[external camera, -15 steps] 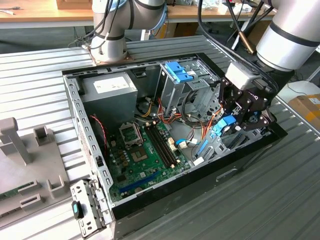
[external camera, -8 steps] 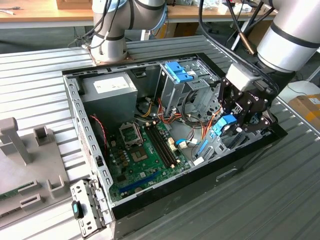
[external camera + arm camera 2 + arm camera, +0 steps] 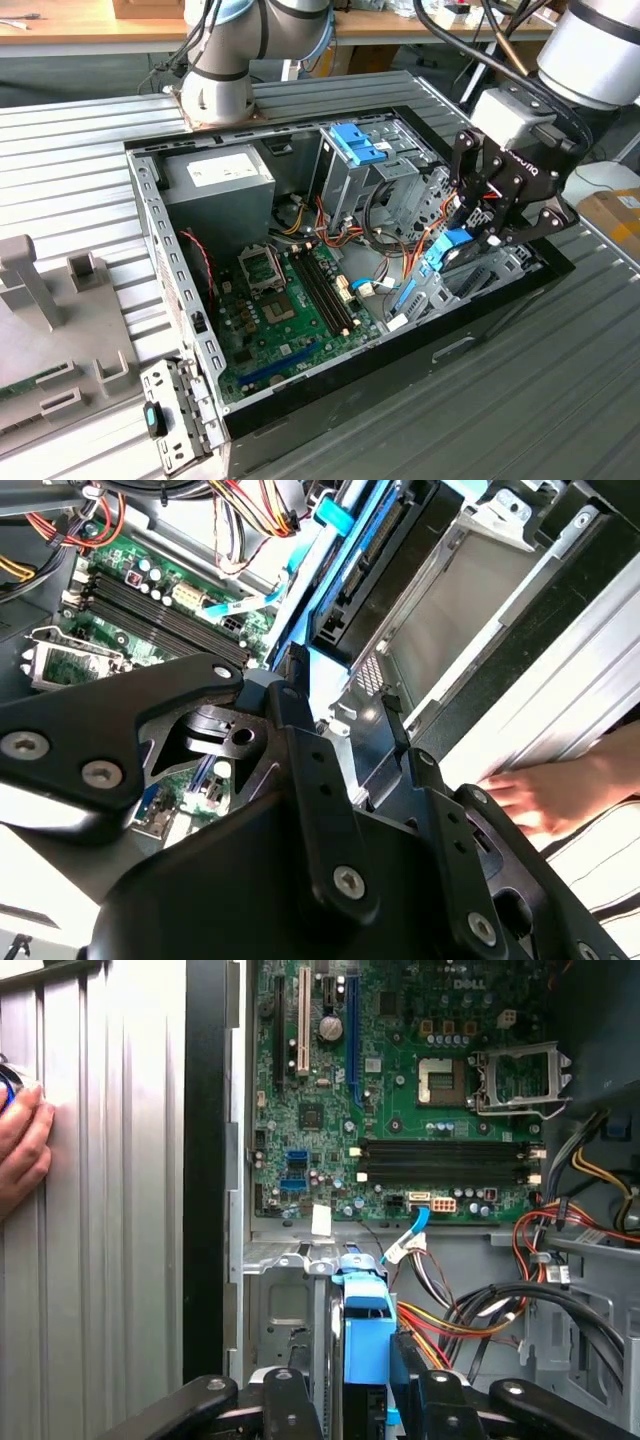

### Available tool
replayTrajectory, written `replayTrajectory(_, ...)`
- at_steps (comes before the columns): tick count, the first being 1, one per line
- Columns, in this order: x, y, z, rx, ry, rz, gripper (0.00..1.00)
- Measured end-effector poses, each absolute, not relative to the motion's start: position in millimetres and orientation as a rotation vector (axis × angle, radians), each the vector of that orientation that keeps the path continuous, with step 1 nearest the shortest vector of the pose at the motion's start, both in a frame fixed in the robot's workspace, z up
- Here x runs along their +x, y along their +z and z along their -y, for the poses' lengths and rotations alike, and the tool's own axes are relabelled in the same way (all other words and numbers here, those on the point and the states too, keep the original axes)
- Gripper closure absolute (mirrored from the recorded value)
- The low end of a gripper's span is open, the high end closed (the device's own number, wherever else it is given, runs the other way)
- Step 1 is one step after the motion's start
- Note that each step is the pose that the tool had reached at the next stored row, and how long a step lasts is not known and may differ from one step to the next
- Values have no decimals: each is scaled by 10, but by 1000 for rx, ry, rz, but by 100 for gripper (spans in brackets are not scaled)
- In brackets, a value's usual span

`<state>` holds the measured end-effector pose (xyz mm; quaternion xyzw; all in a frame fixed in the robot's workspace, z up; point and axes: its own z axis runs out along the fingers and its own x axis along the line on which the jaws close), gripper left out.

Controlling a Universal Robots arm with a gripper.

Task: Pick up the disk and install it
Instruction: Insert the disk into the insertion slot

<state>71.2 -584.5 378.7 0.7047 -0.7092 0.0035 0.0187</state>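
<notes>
Robotics lab or test cell, not an office. Evidence: robot arm base (image 3: 215, 95) mounted straight onto a ribbed aluminium tabletop (image 3: 80, 160). Its black tool (image 3: 478, 228) is down inside an open desktop PC case (image 3: 165, 250) lying on its side, with the motherboard (image 3: 290, 310) and wiring (image 3: 340, 235) exposed. Grey fixture plate (image 3: 40, 300) with upright posts sits beside the case at the exterior view's left. Behind it all is a wooden tabletop (image 3: 90, 25), with a cardboard box (image 3: 612, 215) at the exterior view's right. In the first wrist view a person's hand (image 3: 20, 1150) rests on the ribbed surface just outside the case.
</notes>
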Motion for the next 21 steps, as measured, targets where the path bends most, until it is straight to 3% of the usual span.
replayTrajectory(21, 712, 3854, 5818, 2189, 7, 2203, 56)
